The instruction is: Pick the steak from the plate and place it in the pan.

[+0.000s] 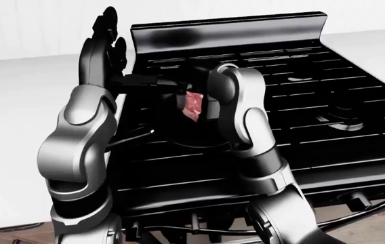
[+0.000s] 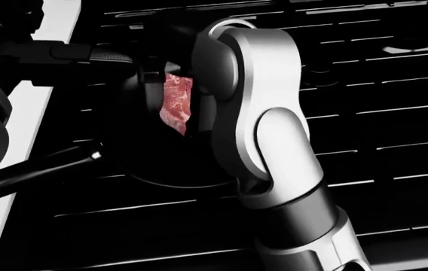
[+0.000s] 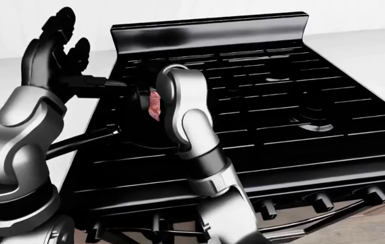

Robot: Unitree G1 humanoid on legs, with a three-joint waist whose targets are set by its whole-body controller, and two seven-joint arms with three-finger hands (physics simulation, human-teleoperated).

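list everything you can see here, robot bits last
steak: one, red marbled with white, held above the pan by the right hand
pan: one, black, on the stove's left side in the head view, handle reaching toward lower left
stove: one, black with grates, knobs along the bottom edge, fills the middle of the eye views
counter: white, on both sides of the stove
right hand: black fingers, shut on the steak, on a silver arm
left hand: black, fingers open and raised, at upper left of the right-eye view
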